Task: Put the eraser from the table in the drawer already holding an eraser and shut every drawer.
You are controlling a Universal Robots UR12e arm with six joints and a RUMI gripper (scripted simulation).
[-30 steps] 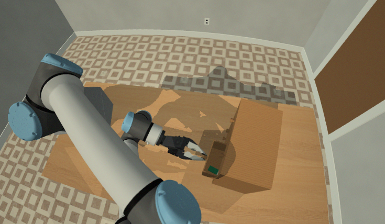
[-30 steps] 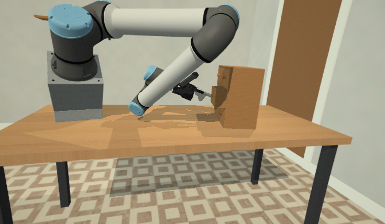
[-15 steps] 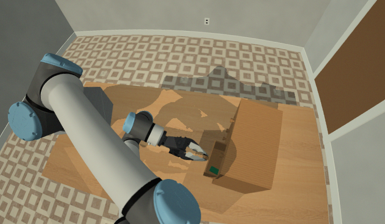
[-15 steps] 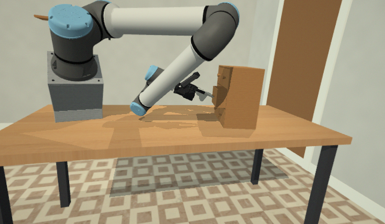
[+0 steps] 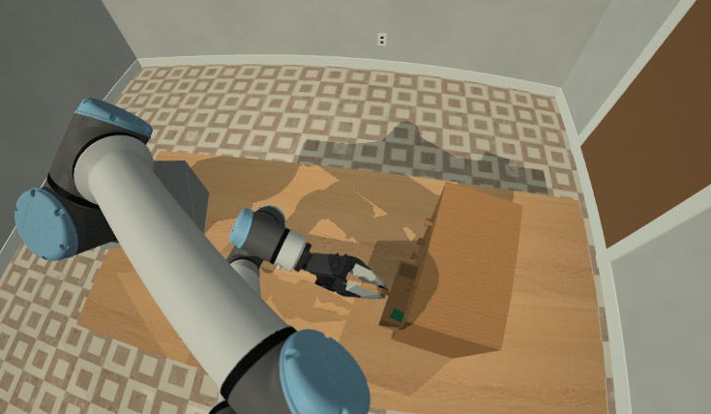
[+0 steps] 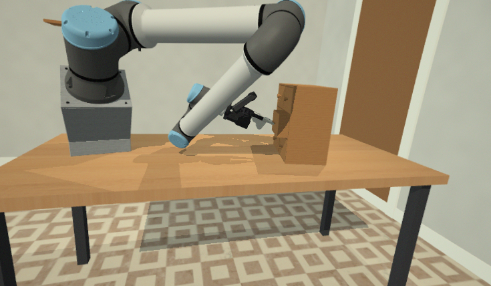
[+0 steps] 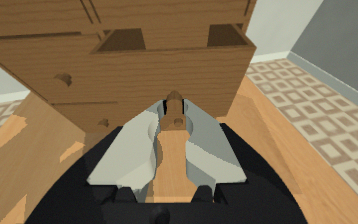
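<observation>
Though poorly lit, drawer (image 5: 387, 309) (image 6: 280, 122) (image 7: 170, 75), part-open, straight ahead of gripper (image 5: 383, 293) (image 6: 272, 122) (image 7: 174, 100); jaws apparently closed on its knob (image 7: 174, 97).

Boxy brown wooden drawer (image 5: 394, 298) (image 6: 280, 122) (image 7: 165, 70): before my gripper (image 5: 386, 291) (image 6: 272, 122) (image 7: 174, 100), partly out.
Tall brown wooden chest (image 5: 470, 262) (image 6: 308, 124) (image 7: 20, 55): behind the drawer.
Green rectangular piece (image 5: 397, 314): in the drawer, rightward.

Pale grey arm tubes (image 5: 183, 241) (image 6: 200, 25), dark grey joints (image 5: 262, 236) (image 6: 275, 46), blue round caps (image 5: 324, 372) (image 6: 89, 26), black claw (image 5: 384, 291) (image 6: 270, 124) (image 7: 174, 100) with whitish tapered fingers (image 5: 365, 273) (image 6: 260, 123)
</observation>
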